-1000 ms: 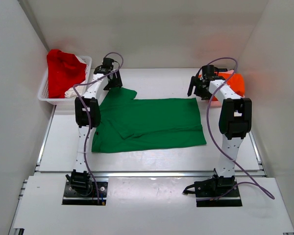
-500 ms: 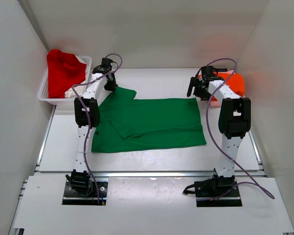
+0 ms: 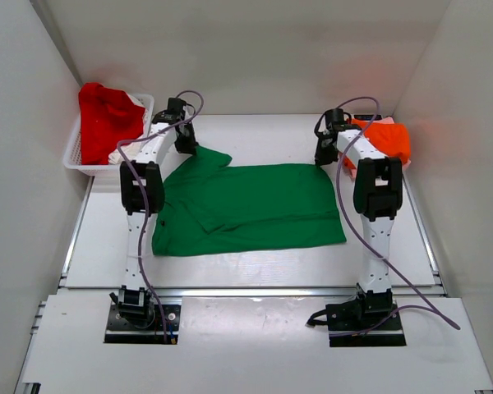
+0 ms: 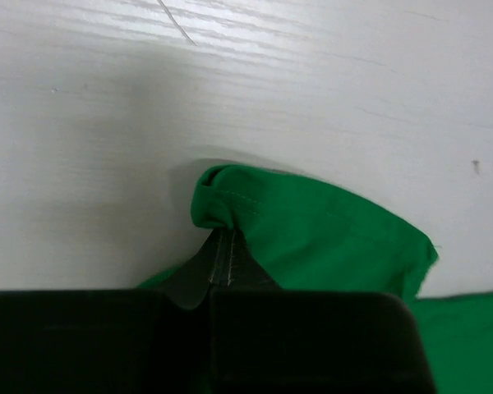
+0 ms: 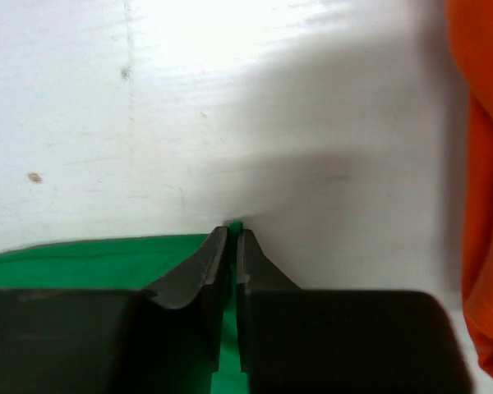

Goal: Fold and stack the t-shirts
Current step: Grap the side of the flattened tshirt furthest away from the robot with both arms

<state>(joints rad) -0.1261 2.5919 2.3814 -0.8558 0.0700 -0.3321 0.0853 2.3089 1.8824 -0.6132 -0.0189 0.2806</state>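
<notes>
A bright green t-shirt [image 3: 251,207] lies spread flat in the middle of the table. My left gripper [image 3: 186,148] is shut on its far left corner, where the green cloth [image 4: 312,238] bunches up at the fingertips [image 4: 222,246]. My right gripper [image 3: 322,158] is shut on the shirt's far right corner; a sliver of green cloth [image 5: 235,227] shows between the pressed jaws. An orange t-shirt [image 3: 382,139] lies folded at the far right, its edge [image 5: 481,164] showing in the right wrist view. A red t-shirt [image 3: 107,115] is piled in the basket.
A white lattice basket [image 3: 74,152] stands at the far left with the red shirt and some white cloth [image 3: 119,153] in it. White walls close the table in on three sides.
Both grippers have dropped onto the green shirt's far corners and shut on them, the left first, then the right. The right arm swung in toward the shirt.
</notes>
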